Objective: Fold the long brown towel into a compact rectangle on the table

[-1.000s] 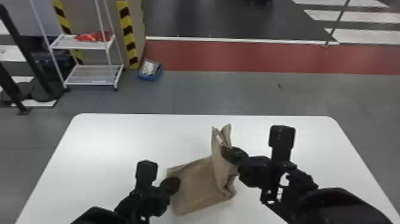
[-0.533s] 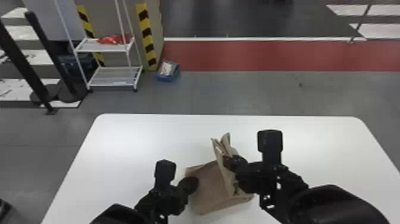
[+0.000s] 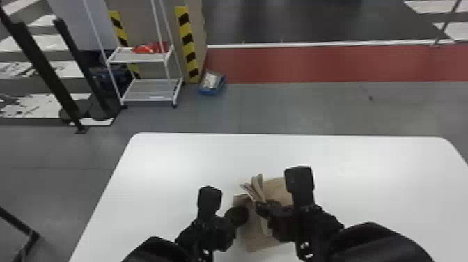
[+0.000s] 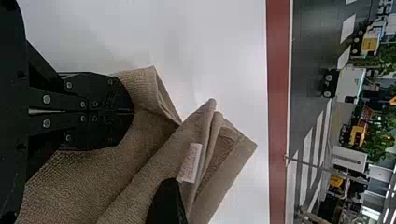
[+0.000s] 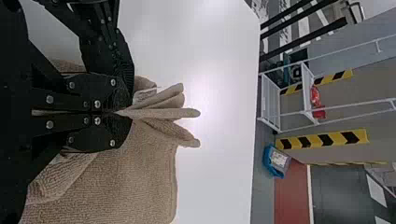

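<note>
While right gripper (image 5: 124,115) pinches raised layers of brown towel (image 5: 135,172), left gripper (image 4: 131,112), fingers pressed together, rests against cloth just beside. Towel sits on table (image 3: 181,163) beneath both. Best steady base with left, lay pinched layers flat, square edges before letting go.

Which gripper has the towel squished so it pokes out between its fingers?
The right gripper. A fold of the towel sticks out between its fingertips. The left gripper has closed fingers too, but no fold pokes out between them.
</note>
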